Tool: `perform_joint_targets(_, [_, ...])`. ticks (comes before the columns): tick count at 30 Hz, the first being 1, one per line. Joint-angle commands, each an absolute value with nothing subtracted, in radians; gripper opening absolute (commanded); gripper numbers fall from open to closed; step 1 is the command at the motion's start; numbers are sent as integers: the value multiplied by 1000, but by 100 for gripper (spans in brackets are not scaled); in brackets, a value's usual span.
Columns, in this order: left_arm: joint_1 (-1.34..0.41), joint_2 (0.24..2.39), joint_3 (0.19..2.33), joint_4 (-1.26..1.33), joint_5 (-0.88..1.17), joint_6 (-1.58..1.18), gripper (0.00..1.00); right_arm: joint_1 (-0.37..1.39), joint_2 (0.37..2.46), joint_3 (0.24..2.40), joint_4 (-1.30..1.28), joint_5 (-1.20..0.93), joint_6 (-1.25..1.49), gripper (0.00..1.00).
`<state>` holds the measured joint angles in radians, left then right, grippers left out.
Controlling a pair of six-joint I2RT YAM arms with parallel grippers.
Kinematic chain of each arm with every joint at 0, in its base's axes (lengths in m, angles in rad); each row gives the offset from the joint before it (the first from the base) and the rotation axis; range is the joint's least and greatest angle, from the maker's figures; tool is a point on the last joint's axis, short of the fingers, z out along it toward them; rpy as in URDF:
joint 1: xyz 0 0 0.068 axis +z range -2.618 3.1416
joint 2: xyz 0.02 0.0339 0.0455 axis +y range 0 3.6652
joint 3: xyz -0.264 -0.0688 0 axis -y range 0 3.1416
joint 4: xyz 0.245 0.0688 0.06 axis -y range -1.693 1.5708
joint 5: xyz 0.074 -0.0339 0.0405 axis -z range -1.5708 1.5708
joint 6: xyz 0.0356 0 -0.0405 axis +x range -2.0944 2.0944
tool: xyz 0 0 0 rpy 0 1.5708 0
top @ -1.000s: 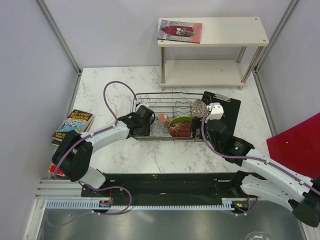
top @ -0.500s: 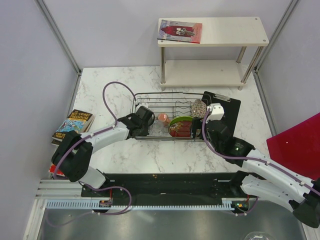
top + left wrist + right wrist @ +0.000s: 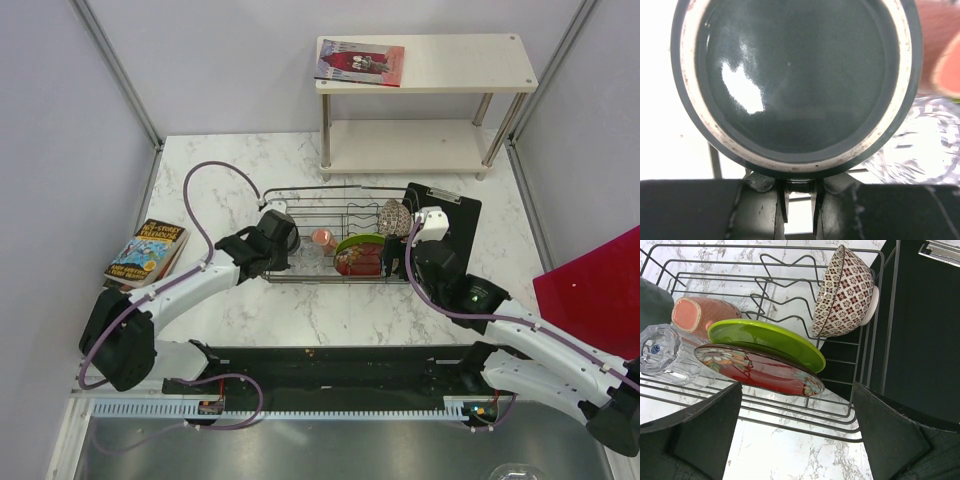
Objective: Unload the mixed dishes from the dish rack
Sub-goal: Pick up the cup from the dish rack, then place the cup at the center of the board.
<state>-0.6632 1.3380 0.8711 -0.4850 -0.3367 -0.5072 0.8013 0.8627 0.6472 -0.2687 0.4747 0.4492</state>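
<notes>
Left gripper (image 3: 800, 200) pinching the dark green-black cup (image 3: 795, 80) by its handle at the dish rack's (image 3: 330, 188) left end. Right gripper (image 3: 797, 435) spread wide before the rack's right end (lime-green plate (image 3: 770, 342) and red patterned dish (image 3: 765, 374) inside).

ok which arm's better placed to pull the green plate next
Right. The right pincer stands open, facing the lime-green plate up close. The left pincer is busy, shut on the handle of the dark cup.
</notes>
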Motion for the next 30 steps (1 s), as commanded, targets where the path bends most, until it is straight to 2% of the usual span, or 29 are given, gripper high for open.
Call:
perform_joint_targets(1, [-658, 1267, 988, -495, -377, -457, 2, 802, 857, 663, -259, 474, 471, 98])
perform_joint_targets(10, [-657, 1146, 1170, -526, -281, -362, 2, 802, 833, 718, -282, 521, 437, 98])
perform_joint_targets(16, [-640, 1112, 1224, -476, 58, -320, 2, 802, 830, 735, -258, 583, 393, 98])
perform_joint_targets(17, [-624, 1098, 1217, -453, 181, -362, 2, 802, 830, 739, -258, 583, 397, 98])
perform_joint_targets(21, [-493, 979, 1037, -150, 504, -579, 2, 802, 827, 794, -258, 480, 406, 98])
perform_joint_targets(22, [-418, 957, 937, 61, 568, -647, 2, 802, 821, 801, -253, 468, 419, 98])
perform_joint_targets(23, [-385, 942, 889, 162, 685, -798, 2, 802, 813, 802, -246, 465, 431, 96])
perform_joint_targets(25, [-342, 957, 792, 454, 761, -938, 2, 802, 778, 792, -207, 488, 459, 81])
perform_joint_targets(27, [-338, 1021, 738, 723, 843, -1163, 2, 802, 758, 782, -164, 471, 477, 76])
perform_joint_targets(29, [-336, 1086, 696, 1062, 882, -1372, 2, 802, 738, 776, -123, 421, 486, 76])
perform_joint_targets(30, [-334, 1148, 696, 1145, 887, -1428, 2, 801, 735, 772, -77, 382, 491, 76])
